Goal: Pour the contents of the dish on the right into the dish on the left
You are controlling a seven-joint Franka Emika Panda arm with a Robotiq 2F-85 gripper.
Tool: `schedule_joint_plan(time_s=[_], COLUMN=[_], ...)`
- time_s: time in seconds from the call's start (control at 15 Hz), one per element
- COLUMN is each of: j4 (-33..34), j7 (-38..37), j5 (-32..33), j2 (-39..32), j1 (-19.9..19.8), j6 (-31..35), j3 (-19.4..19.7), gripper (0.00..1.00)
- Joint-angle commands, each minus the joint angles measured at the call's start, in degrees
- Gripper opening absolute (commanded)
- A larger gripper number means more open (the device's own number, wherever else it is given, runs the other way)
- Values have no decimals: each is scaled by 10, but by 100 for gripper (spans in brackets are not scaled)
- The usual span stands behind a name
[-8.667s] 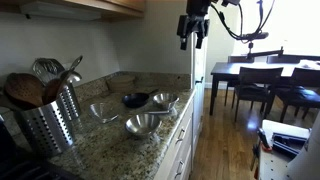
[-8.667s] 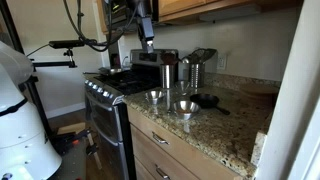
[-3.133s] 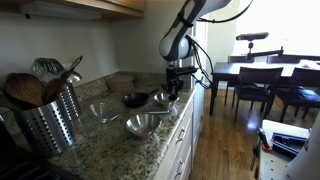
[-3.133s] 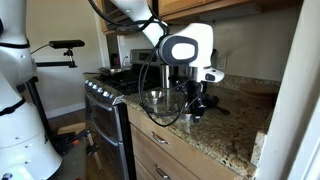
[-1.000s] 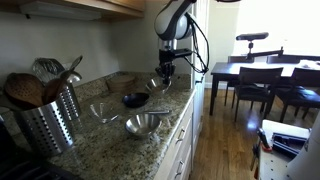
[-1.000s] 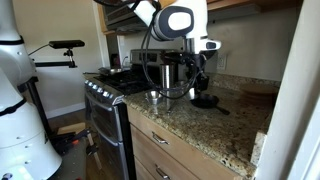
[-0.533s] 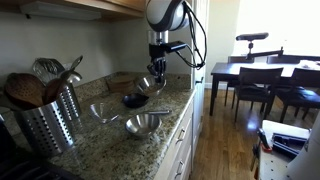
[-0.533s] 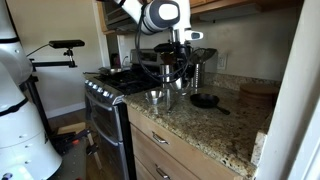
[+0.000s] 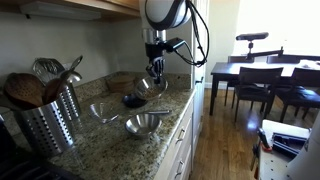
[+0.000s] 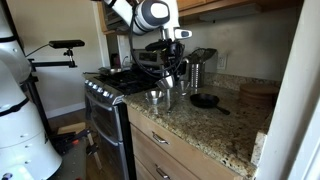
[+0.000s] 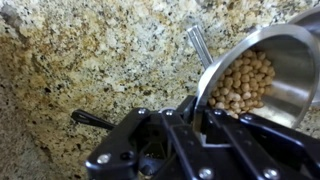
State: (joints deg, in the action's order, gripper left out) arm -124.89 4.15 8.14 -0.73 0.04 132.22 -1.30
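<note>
Tool [image 11: 197,108] clamps bowl [image 11: 287,48] rim, held above granite counter [image 11: 90,50].

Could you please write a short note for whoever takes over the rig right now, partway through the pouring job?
Pincer: shut on the rim of the steel bowl, held tilted above the counter.
Inside: round beige beans, none visibly spilled.
On the counter: black pan, a bowl at the counter's edge, a second bowl behind it.
Done: pick-up. Left: carry over the receiving dish and tip the beans out; the wrist view shows a dish partly under it.
</note>
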Motion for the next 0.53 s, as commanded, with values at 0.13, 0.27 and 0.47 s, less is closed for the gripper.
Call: schedule_joint_plan(time_s=[0.13, 0.27, 0.47], j4=[-39, -42, -46], j7=[-2, -4, -25], j5=[40, 56, 106], j2=[44, 47, 51], j1=[15, 21, 28], j6=[-14, -15, -17], j3=[-12, -19, -31], gripper=[7, 7, 7])
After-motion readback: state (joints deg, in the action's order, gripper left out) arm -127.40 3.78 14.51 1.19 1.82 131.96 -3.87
